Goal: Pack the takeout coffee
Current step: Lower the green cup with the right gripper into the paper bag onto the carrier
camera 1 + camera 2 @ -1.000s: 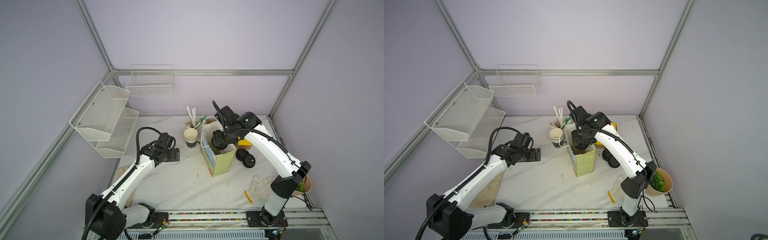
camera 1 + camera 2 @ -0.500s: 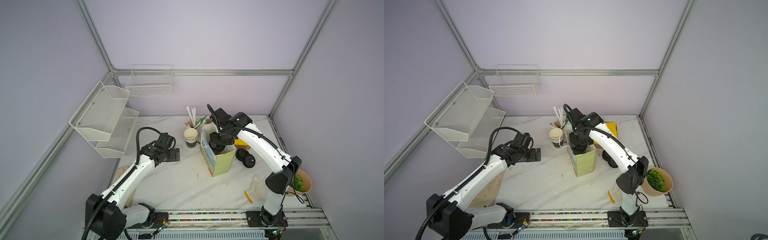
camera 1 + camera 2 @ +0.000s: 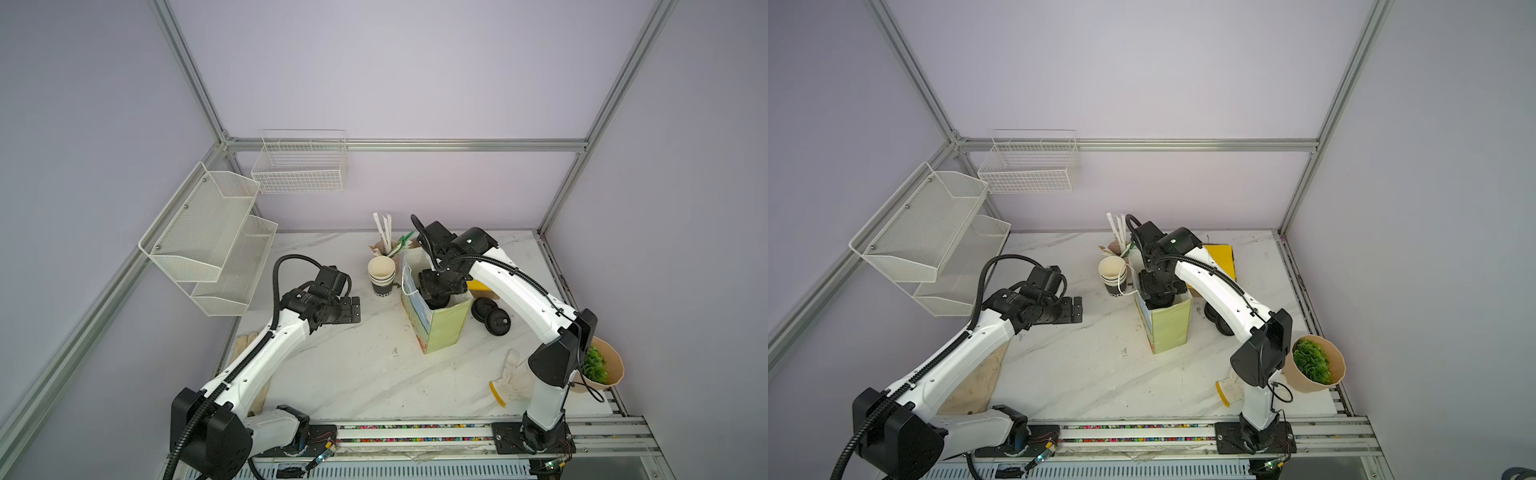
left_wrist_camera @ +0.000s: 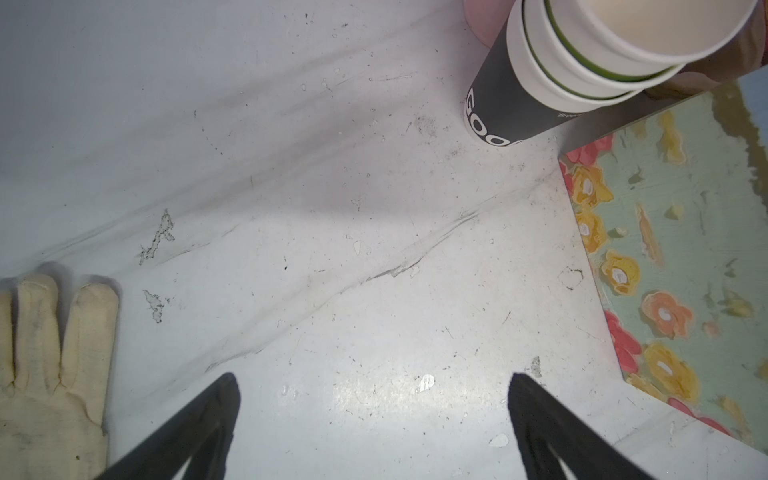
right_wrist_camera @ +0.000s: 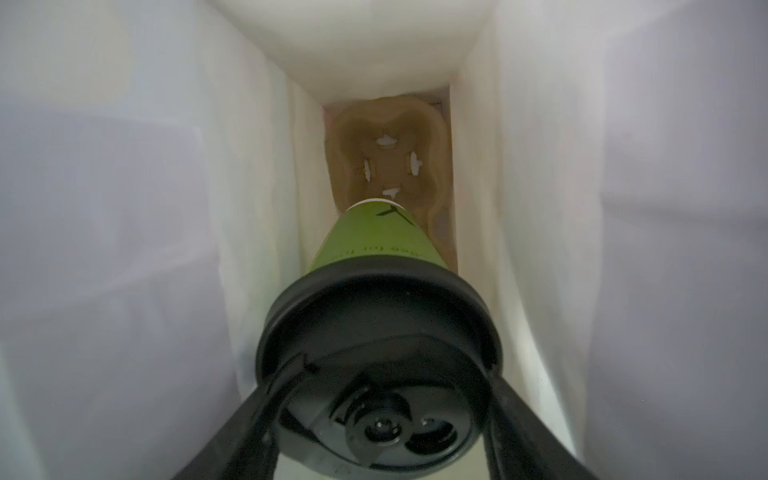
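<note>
Inside floral paper bag (image 3: 444, 328), black-lidded green paper cup (image 5: 376, 245), pinched by right gripper (image 5: 388, 376), awaited seating in brown pulp carrier (image 5: 390, 166); left gripper (image 4: 374, 386) jaws stood spread.

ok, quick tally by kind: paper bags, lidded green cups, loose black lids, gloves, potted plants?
paper bag: 1
takeout coffee (lidded green cup, inside the bag): 1
loose black lids: 2
gloves: 2
potted plant: 1
Total: 7
</note>
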Tool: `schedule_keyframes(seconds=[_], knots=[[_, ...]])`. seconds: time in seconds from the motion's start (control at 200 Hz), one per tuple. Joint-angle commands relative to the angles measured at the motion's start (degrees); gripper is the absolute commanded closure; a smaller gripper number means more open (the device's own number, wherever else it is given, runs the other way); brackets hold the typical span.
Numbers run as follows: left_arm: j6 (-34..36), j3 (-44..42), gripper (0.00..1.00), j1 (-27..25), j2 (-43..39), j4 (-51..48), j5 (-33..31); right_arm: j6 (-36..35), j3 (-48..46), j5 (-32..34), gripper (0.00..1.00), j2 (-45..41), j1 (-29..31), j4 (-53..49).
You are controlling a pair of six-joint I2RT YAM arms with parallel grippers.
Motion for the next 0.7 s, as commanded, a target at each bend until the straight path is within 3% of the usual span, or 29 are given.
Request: schedule_keyframes(seconds=[0.0,0.695], knots=[[-0.1,5.3,0.0,0.4,-1.4,0.4,0.6,-0.5,-0.8,-0.3,0.32,0.7,0.3,-1.7],[-0.2,5.0,0.0,0.4,-2.2,0.3,1.7,-0.4,-5.9,-3.0,0.33,1.4,-1.8,-1.9]])
